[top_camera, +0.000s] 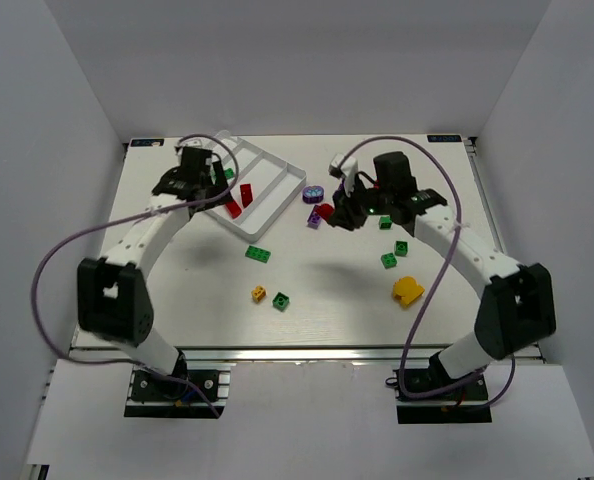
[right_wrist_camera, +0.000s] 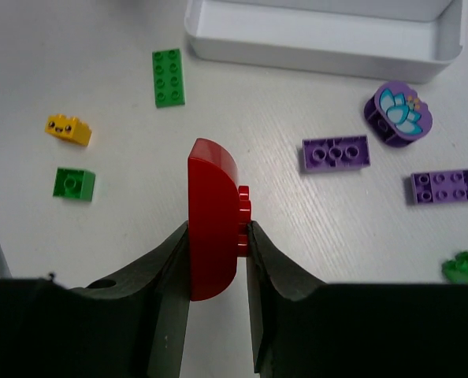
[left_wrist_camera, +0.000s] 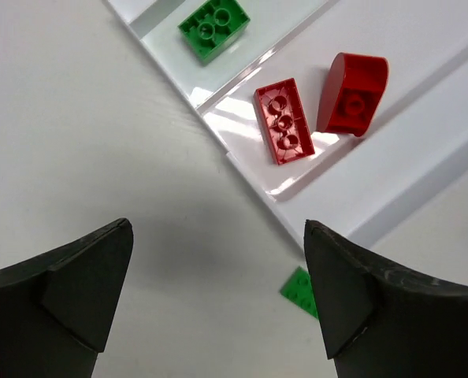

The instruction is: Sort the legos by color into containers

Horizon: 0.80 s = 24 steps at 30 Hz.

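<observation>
My right gripper [right_wrist_camera: 218, 228] is shut on a red rounded brick [right_wrist_camera: 212, 213] and holds it above the table, right of the tray; it also shows in the top view [top_camera: 335, 212]. My left gripper [left_wrist_camera: 217, 228] is open and empty over the tray's left edge. The white tray [top_camera: 277, 165] holds a green brick [left_wrist_camera: 213, 26] in one compartment and a red brick [left_wrist_camera: 284, 121] and a red wedge [left_wrist_camera: 352, 92] in the one beside it. A round purple brick [right_wrist_camera: 397, 113] and two purple bricks [right_wrist_camera: 336, 153] lie on the table.
Loose on the table are a green plate [top_camera: 258, 254], a small yellow brick [top_camera: 259, 293], a small green brick [top_camera: 281, 300], a large yellow-orange brick [top_camera: 408, 290] and three green bricks near the right arm [top_camera: 389, 260]. White walls enclose the table.
</observation>
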Tool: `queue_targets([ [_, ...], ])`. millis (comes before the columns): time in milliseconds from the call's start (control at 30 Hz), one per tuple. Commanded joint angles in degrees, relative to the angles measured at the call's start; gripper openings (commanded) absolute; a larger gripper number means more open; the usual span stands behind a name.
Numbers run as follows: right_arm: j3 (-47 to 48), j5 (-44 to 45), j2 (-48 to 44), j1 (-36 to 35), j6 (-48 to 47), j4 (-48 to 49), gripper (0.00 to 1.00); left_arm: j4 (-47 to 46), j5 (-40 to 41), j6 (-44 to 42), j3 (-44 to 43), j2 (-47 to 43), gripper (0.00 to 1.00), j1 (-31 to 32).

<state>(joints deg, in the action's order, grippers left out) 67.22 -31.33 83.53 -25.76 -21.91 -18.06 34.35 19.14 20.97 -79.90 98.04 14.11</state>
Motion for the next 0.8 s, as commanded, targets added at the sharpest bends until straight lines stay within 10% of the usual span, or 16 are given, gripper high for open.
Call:
queue_targets([
  [0, 7.73, 0.66, 6.63, -2.18, 4.85, 5.31, 0.0, -6.13, -5.33, 5.65, 12.08, -14.93, 0.98, -2.24],
  [567, 51.23, 6.89, 50.23, -9.31, 17.17, 21.57, 0.0, -3.24, -5.6, 15.93, 36.38, -50.73, 0.98, -3.03],
  [767, 52.83, 10.41, 56.3, -9.84, 16.29, 30.62, 0.0, -1.04, -4.46, 19.54, 39.03, -56.11, 0.98, -3.03],
])
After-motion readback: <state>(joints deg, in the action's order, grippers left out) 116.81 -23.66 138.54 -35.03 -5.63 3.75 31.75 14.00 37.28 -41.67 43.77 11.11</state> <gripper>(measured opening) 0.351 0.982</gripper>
